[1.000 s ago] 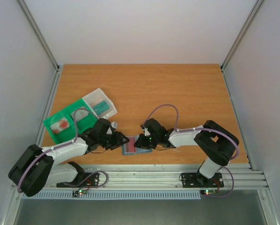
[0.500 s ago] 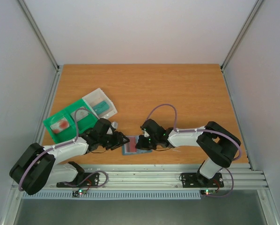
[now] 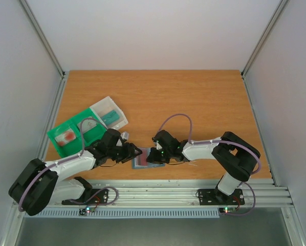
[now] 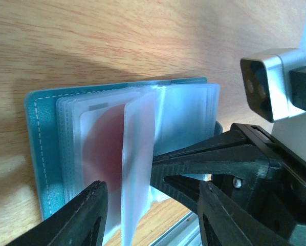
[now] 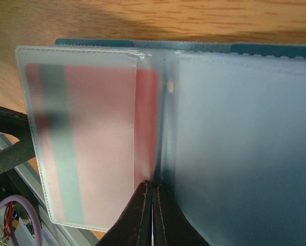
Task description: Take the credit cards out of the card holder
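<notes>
The slate-blue card holder [image 3: 141, 160] lies open on the wood near the front edge, between both arms. In the left wrist view its cover [image 4: 40, 154] carries clear sleeves, and one holds a credit card with a big red round mark [image 4: 104, 148]. One sleeve [image 4: 137, 154] stands upright between the spread fingers of my left gripper [image 4: 153, 187], which is open and low over the holder [image 3: 134, 154]. My right gripper [image 5: 152, 185] is shut on that sleeve's edge near the fold. A reddish-pink credit card [image 5: 102, 128] sits in the sleeve left of it.
A green tray [image 3: 66, 136] with a clear box [image 3: 109, 115] stands at the left, just behind the left arm. The metal rail [image 3: 194, 189] of the table's front edge runs close under the holder. The right wrist's camera block [image 4: 273, 84] hangs near the left gripper.
Hardly anything. The right gripper has kept its place at the holder and stays shut. The left gripper holds its place and width.
</notes>
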`<action>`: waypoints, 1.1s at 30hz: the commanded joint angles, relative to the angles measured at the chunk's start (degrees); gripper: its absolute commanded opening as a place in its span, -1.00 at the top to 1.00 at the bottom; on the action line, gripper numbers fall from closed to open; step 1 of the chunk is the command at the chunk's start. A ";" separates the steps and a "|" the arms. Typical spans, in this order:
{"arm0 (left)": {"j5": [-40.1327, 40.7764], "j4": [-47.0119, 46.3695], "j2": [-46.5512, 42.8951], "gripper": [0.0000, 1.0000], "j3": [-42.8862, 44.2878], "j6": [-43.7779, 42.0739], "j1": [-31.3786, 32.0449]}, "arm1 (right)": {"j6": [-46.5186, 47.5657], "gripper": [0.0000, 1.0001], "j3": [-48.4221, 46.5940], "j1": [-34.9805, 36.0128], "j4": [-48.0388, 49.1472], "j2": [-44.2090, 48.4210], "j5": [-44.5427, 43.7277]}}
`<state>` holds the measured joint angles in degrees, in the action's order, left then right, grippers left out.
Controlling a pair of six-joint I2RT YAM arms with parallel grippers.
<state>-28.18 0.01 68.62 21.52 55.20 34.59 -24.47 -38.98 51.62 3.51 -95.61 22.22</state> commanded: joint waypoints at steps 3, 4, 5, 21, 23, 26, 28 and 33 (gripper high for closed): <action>-0.22 -2.57 -1.63 0.02 -0.34 0.54 0.30 | -0.14 0.90 1.45 0.50 -1.42 -1.87 -1.78; -0.33 -2.68 -1.34 0.02 -0.35 0.53 0.30 | -0.22 0.90 1.50 0.50 -1.31 -1.80 -1.79; -0.36 -2.84 -1.19 0.03 -0.41 0.52 0.30 | -0.23 0.90 1.53 0.50 -1.31 -1.73 -1.81; -2.10 -6.23 0.90 0.02 -0.68 2.04 0.30 | -0.65 0.90 1.81 0.50 0.02 -1.08 -1.32; -2.45 -6.93 1.30 0.02 -0.64 2.23 0.35 | -0.66 0.90 1.85 0.50 0.07 -1.07 -1.36; -3.00 -8.17 1.77 0.02 -0.65 2.76 0.49 | -0.75 0.90 1.80 0.50 0.39 -1.41 -1.14; -2.89 -8.44 1.87 0.02 -0.41 3.10 1.03 | -0.84 0.90 1.89 0.50 0.48 -1.29 -1.13; -1.91 -8.07 2.57 0.02 0.89 3.25 3.08 | -0.39 0.88 1.92 0.50 -0.69 0.82 -1.47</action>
<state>-30.24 -4.58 70.11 21.52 58.11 36.07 -24.86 -38.26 51.59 5.21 -95.61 22.48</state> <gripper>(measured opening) 0.490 0.052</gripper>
